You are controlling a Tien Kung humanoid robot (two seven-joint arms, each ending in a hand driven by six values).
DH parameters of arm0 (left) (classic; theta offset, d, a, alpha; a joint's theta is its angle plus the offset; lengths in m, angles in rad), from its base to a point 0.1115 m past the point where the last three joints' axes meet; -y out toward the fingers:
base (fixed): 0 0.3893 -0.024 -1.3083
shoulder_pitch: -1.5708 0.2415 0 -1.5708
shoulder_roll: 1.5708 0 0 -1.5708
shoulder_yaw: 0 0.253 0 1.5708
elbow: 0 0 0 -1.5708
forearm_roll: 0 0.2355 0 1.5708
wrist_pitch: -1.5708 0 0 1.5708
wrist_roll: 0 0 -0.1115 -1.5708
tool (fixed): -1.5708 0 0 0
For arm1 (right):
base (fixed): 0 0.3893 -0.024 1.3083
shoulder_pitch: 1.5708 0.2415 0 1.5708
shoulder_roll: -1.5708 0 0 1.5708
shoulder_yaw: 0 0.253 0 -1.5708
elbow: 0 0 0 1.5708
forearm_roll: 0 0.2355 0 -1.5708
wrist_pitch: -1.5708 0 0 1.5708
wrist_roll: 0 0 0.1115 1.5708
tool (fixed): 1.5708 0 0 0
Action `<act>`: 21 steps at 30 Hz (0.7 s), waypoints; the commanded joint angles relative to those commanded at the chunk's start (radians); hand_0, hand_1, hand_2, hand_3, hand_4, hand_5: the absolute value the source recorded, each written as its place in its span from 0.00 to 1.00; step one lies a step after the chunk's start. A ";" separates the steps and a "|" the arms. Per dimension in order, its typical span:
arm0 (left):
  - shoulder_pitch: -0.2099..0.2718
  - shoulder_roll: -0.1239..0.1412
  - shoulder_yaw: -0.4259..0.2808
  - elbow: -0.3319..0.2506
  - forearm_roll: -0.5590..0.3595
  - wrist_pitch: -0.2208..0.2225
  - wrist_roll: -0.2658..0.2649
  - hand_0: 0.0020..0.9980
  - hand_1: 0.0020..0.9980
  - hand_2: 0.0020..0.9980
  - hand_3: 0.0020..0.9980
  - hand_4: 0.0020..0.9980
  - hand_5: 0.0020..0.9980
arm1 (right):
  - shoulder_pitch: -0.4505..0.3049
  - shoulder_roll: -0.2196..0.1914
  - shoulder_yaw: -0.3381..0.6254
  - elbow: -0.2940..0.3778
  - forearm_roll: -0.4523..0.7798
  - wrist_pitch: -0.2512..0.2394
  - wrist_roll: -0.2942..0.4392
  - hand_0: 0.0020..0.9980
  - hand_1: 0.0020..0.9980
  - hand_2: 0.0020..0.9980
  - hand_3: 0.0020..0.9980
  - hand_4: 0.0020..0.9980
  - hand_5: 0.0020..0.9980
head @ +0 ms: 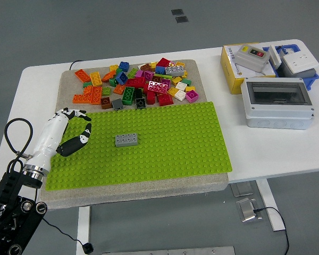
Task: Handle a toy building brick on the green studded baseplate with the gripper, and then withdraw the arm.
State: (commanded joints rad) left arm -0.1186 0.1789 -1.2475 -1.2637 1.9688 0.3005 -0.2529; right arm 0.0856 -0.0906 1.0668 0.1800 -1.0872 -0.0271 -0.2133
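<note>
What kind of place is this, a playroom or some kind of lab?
Probably a robot test lab, not a playroom. A white and black robot hand hovers open over a green studded baseplate on a white table, and grey electrical enclosure boxes sit on the right, above a bare grey floor.

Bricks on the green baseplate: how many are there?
1. A single grey brick sits on the green baseplate, left of its middle. All other bricks lie in the pile behind it.
</note>
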 joint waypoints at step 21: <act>0.006 0.005 0.026 0.045 -0.052 -0.008 -0.027 0.95 0.82 0.75 0.62 0.55 0.40 | -0.016 0.013 -0.003 0.000 -0.004 0.000 -0.009 0.64 0.64 0.67 0.56 0.40 0.73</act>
State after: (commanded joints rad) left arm -0.1127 0.1840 -1.2216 -1.2185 1.9166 0.2922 -0.2799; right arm 0.0691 -0.0781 1.0638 0.1800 -1.0911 -0.0272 -0.2219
